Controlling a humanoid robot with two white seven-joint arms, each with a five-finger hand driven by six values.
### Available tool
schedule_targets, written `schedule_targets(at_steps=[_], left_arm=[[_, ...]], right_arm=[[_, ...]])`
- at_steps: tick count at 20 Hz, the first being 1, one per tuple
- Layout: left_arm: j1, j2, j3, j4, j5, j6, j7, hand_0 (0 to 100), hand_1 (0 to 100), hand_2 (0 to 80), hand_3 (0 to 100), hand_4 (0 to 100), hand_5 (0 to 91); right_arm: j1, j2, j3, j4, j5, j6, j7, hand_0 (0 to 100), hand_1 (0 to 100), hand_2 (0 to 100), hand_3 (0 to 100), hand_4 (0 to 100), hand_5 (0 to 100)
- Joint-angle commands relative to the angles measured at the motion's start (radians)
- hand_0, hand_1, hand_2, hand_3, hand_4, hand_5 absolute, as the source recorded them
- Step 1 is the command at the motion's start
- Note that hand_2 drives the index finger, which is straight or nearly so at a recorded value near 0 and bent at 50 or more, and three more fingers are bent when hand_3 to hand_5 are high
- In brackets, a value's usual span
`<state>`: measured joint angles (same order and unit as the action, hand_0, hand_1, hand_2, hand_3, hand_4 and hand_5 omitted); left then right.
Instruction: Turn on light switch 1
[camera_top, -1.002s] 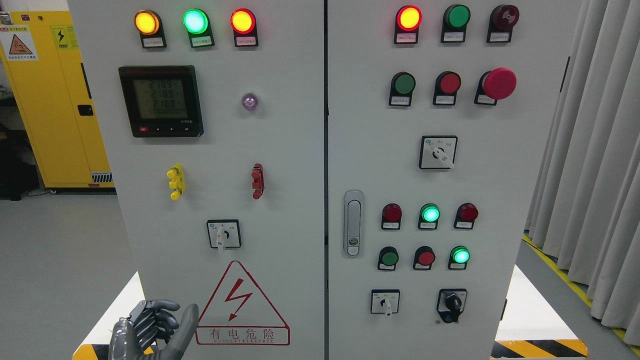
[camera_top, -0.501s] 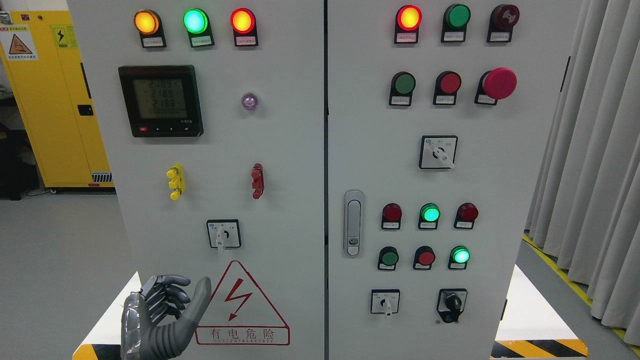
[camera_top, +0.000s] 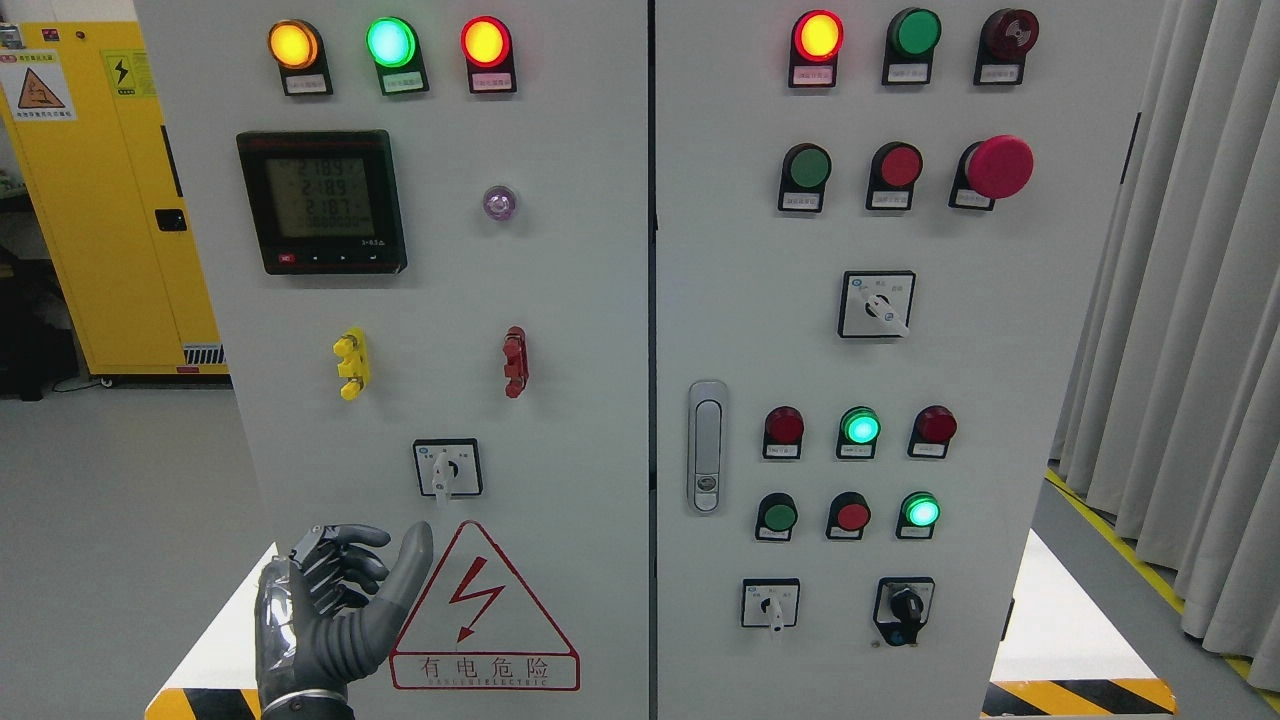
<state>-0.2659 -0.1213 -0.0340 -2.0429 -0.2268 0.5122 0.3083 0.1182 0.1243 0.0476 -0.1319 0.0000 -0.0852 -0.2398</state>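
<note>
The switch (camera_top: 447, 468) sat on the cabinet's left door, just above the warning triangle (camera_top: 484, 610), its lever pointing down, up and right of the left hand (camera_top: 335, 610), whose fingers (camera_top: 345, 560) were loosely curled, gripping nothing.

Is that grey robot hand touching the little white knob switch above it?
Apart. The head view shows bare panel between the left hand and the selector switch.

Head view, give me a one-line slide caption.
Robot's left hand, fingers loosely curled and empty, raised below the rotary switch on the cabinet's left door.
</note>
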Motion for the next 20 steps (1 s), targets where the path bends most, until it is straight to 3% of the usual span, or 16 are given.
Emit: schedule_targets(at_steps=[1,5,20], left_arm=[[-0.038,-0.017,-0.023,-0.002,-0.013,0.031,0.005,7,67,60.5,85,85,82.4],[-0.059,-0.02,-0.023,0.006,-0.048,0.072,0.02,9,68,60.5,86,86,84.3],[-0.095,-0.026,-0.038,0.061,-0.049,0.118,0.023,16,68,60.6,87,86,85.9]], right_arm=[[0.0,0.0,0.0,0.0,-0.029,0.001,0.0,0,50,4,0,0,0],[0.0,0.0,0.0,0.0,-0.029,0.001,0.0,0,50,4,0,0,0],[0.0,0.0,0.0,0.0,-0.029,0.001,0.0,0,50,4,0,0,0]])
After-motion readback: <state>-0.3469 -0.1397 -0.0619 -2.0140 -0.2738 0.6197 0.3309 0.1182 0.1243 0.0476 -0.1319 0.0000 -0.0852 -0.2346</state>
